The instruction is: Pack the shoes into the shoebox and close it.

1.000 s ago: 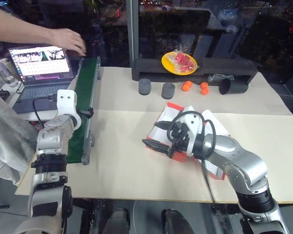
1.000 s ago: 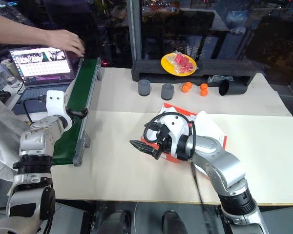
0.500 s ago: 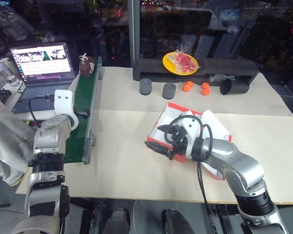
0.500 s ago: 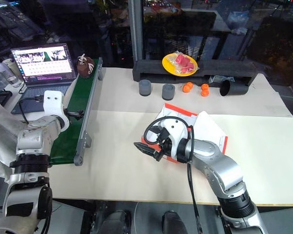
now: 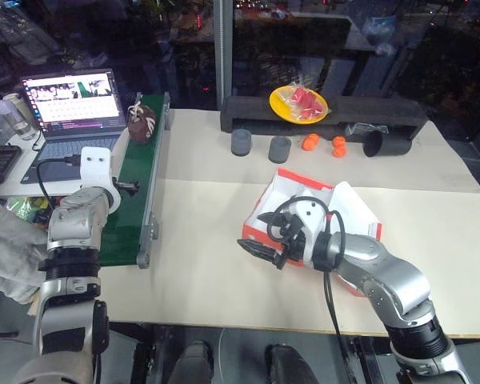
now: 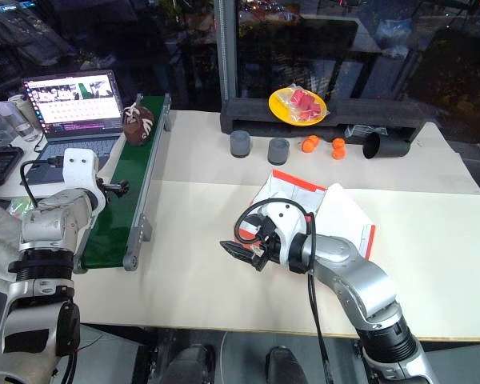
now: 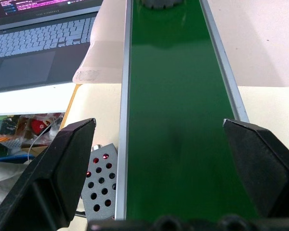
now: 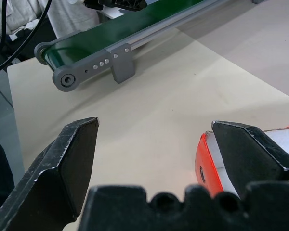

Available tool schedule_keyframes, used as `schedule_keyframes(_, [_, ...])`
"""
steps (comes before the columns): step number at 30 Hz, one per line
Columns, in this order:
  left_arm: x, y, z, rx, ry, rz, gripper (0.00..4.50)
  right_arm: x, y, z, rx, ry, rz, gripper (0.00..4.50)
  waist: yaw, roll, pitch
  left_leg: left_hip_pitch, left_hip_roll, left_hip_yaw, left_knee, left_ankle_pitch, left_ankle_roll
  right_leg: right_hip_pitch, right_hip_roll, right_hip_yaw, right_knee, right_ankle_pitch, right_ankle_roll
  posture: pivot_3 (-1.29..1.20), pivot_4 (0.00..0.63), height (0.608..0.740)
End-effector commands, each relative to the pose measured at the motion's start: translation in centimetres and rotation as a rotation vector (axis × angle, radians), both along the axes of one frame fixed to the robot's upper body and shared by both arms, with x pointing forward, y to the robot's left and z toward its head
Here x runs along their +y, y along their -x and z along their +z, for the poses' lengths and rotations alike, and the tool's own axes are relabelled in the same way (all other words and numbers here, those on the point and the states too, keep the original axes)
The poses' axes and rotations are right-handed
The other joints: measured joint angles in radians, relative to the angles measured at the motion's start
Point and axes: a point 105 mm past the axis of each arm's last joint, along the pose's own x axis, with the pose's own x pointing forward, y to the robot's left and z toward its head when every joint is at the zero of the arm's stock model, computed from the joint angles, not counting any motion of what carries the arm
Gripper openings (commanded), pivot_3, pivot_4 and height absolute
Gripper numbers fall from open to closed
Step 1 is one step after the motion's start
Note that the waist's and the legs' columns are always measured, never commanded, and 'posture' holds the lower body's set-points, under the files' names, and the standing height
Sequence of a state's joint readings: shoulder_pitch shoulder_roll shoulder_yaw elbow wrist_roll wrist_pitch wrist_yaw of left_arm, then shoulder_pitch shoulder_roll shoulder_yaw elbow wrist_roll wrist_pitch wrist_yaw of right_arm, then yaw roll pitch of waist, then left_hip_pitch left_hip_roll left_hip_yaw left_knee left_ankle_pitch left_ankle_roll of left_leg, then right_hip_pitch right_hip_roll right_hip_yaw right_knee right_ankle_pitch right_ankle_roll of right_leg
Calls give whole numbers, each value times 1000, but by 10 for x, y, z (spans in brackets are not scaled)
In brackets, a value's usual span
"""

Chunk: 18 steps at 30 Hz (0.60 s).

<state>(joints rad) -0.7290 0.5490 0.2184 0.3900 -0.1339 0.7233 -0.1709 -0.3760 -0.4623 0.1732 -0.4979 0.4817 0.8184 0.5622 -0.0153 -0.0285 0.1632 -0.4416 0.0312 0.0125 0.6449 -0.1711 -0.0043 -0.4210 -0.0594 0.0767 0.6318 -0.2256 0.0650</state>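
Shoe [image 5: 142, 123] at green conveyor's [image 5: 136, 184] far end | left pincer [image 7: 166, 168], right pincer [image 8: 156, 159] gape empty | risk: shoe passing unclutched; shoebox [image 5: 292, 186] nudged.

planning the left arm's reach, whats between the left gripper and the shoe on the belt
Only bare green conveyor belt. In the left wrist view the open left gripper looks straight up the belt, and the shoe sits at its far end.

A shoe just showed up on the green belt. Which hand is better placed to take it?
Left. The left hand hangs open over the green belt, with the shoe at the belt's far end. The right hand sits open beside the shoebox, across the table.
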Motion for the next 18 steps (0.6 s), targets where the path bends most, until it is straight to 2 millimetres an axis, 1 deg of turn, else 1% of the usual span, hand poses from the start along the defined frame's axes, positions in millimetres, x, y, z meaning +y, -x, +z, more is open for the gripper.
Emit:
schedule_keyframes(1, [-1, -2, 8, -37, -12, -7, 4500, -2, -1, 6, -28, -3, -10, 4436, 0, 0, 0, 0, 0, 0, 0, 0, 0, 0, 0, 0, 0, 0, 0, 0, 150, 740])
schedule_keyframes(8, [-3, -3, 2, -25, -3, -7, 4500, -2, -1, 5, -28, -3, -20, 4436, 0, 0, 0, 0, 0, 0, 0, 0, 0, 0, 0, 0, 0, 0, 0, 0, 150, 740])
schedule_keyframes(18, [-3, -5, -2, -15, -1, -5, 4500, -4, -2, 7, -38, -10, -34, 4436, 0, 0, 0, 0, 0, 0, 0, 0, 0, 0, 0, 0, 0, 0, 0, 0, 150, 740])
